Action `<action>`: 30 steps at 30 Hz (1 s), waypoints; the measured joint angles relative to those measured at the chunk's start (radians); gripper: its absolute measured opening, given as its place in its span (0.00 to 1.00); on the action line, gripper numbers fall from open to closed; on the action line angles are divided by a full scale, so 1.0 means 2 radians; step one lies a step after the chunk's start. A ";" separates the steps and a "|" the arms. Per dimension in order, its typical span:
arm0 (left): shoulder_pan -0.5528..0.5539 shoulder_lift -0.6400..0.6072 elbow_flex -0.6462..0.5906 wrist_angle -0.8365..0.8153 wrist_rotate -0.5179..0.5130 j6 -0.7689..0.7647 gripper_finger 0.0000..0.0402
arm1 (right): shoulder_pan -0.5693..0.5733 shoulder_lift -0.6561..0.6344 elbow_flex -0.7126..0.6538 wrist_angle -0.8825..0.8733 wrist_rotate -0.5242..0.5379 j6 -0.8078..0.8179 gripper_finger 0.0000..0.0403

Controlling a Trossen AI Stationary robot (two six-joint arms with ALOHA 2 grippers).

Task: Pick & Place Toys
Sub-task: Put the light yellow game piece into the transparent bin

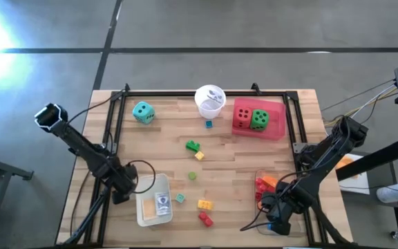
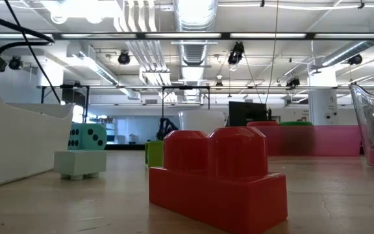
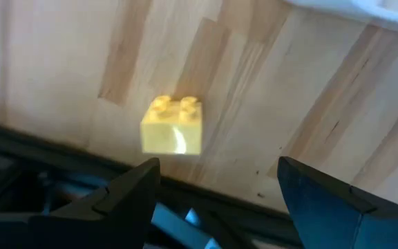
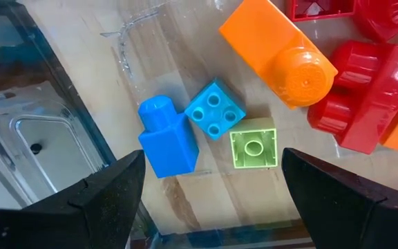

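Toys lie partly sorted, partly scattered, as we read the table (image 1: 254, 180) from above. Done so far, we judge: the red die (image 1: 242, 117) and green die (image 1: 259, 120) sit side by side in the pink tray (image 1: 279, 128) at the far edge, a heap of red and orange bricks (image 1: 265, 185) rests in the clear tray (image 1: 260, 174) at the right, and a card (image 1: 162, 202) lies in the white tray (image 1: 142, 211) near the front left.

Left to do: the teal die (image 1: 143, 112) stands alone at the far left, and loose pieces dot the middle: a green brick (image 1: 193, 146), a small blue brick (image 1: 209, 124) just beside the white cup (image 1: 210, 101), a yellow brick (image 1: 204, 205) and a red brick (image 1: 205, 219) near the front. We count the job as roughly half finished.

Our left claw (image 3: 216, 200) hangs by the table's left edge beside the white tray, fingers apart and empty, with a small yellow brick (image 3: 172, 125) on the wood just ahead of it. Our right claw (image 4: 213, 200) hovers over the clear tray, fingers spread wide and holding nothing; below it lie a tall blue brick (image 4: 166, 142), a light blue brick (image 4: 214, 109) and a pale green brick (image 4: 253, 148), close together.
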 joint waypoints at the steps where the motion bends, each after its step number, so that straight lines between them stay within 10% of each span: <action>1: -0.001 0.000 -0.006 0.011 0.000 0.000 0.73 | 0.000 0.000 0.000 0.000 0.000 0.000 0.83; 30: 0.000 0.001 -0.025 0.040 -0.015 -0.032 0.73 | 0.000 0.000 0.000 0.011 -0.001 0.017 0.83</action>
